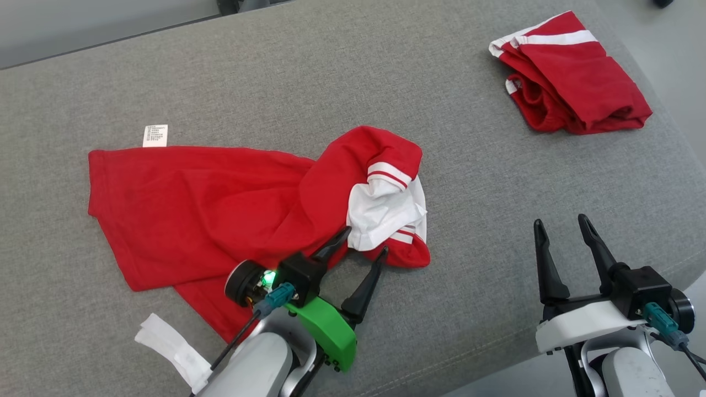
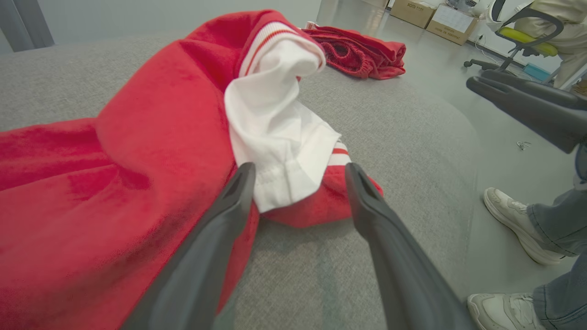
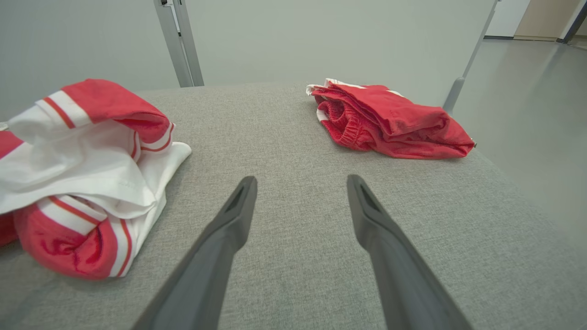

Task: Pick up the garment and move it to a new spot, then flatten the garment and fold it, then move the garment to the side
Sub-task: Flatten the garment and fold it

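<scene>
Operator: Where is the garment [image 1: 220, 204], and how are your claws?

Me: It lies on the grey cushion [image 1: 331, 66], to my left and centre. My left claw [image 1: 364, 241] stands apart and empty, its 2 fingers straddling the bunched white-and-red end. My right claw [image 1: 560, 220] is spread wide too, holding nothing, over bare cushion well apart from the cloth.

Operator: Which way does it run?

Me: Its long axis goes across me, left to right. The flat red end, with the white label [image 1: 155, 135] at its edge, points to my left. The rolled, striped end points right, toward the folded red piece [image 1: 568, 77] at the far corner.

Operator: What could go wrong?

Me: I judge that closing here may pinch only the loose white layer, so the red body would drag or unroll instead of lifting. Or I catch several layers at once and carry a lump that will not flatten. 1 finger looks to be touching the cloth, so a push could shove the bunch away.
</scene>
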Robot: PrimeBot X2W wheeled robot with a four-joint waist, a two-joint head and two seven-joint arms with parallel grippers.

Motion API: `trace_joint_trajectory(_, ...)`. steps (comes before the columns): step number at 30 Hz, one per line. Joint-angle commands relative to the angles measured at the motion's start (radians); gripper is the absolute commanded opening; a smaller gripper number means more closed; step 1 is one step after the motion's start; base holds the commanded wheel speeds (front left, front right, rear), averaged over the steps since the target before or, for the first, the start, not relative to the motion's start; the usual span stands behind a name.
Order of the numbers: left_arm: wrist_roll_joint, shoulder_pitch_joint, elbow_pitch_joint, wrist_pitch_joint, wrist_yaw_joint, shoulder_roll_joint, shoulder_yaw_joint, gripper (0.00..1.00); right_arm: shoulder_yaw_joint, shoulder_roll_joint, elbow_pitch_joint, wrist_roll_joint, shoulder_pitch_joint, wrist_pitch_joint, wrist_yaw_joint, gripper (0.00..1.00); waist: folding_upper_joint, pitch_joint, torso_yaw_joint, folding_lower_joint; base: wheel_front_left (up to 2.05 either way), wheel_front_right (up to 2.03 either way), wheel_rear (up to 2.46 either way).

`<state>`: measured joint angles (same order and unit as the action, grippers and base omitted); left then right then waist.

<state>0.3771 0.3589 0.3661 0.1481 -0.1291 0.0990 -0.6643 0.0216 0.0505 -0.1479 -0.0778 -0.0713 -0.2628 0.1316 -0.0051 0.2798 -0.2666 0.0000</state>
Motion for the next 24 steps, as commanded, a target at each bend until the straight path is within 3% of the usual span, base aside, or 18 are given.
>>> trace_joint_trajectory(1,-0.007,0.031,0.015,0.013,0.000,0.002,0.000,1.00,-0.001,0.000,0.001,-0.007,-0.012,-0.003,-0.002,1.00,0.0051,0.010,-0.006,0.0000,0.00,0.00,0.00)
trace_joint_trajectory(10,0.046,0.062,0.063,0.022,0.012,-0.019,0.025,1.00,-0.008,0.000,-0.005,-0.008,-0.019,-0.003,-0.002,1.00,0.0051,0.012,-0.001,0.0000,0.00,0.00,0.00)
trace_joint_trajectory(11,0.052,0.067,0.070,0.020,0.015,-0.021,0.026,0.87,-0.009,0.000,-0.005,-0.009,-0.020,-0.003,-0.002,1.00,0.0051,0.013,-0.001,0.0000,0.00,0.00,0.00)
trace_joint_trajectory(12,0.055,0.071,0.077,0.016,0.016,-0.023,0.024,0.50,-0.011,0.000,-0.006,-0.009,-0.021,-0.003,-0.002,1.00,0.0051,0.013,-0.002,0.0000,0.00,0.00,0.00)
trace_joint_trajectory(13,0.060,0.076,0.085,0.011,0.015,-0.026,0.021,0.35,-0.013,0.000,-0.006,-0.009,-0.021,-0.003,-0.002,1.00,0.0051,0.013,-0.003,0.0000,0.00,0.00,0.00)
trace_joint_trajectory(14,0.063,0.079,0.092,0.005,0.014,-0.028,0.015,0.04,-0.015,0.000,-0.007,-0.010,-0.021,-0.003,-0.002,1.00,0.0051,0.013,-0.004,0.0000,0.00,0.00,0.00)
trace_joint_trajectory(15,0.065,0.083,0.099,-0.001,0.013,-0.030,0.008,0.00,-0.016,0.001,-0.008,-0.011,-0.021,-0.003,-0.002,1.00,0.0051,0.014,-0.006,0.0000,0.00,0.00,0.00)
trace_joint_trajectory(19,0.072,0.100,0.095,0.012,0.008,-0.036,-0.015,0.00,-0.012,0.001,-0.013,-0.014,-0.021,-0.003,-0.002,1.00,0.0051,0.012,-0.015,0.0000,0.00,0.00,0.00)
trace_joint_trajectory(24,0.129,0.110,-0.004,0.002,0.008,-0.043,-0.027,0.00,-0.008,0.000,-0.020,-0.017,-0.010,-0.003,-0.002,1.00,0.0051,0.004,-0.020,0.0000,0.00,0.00,0.00)
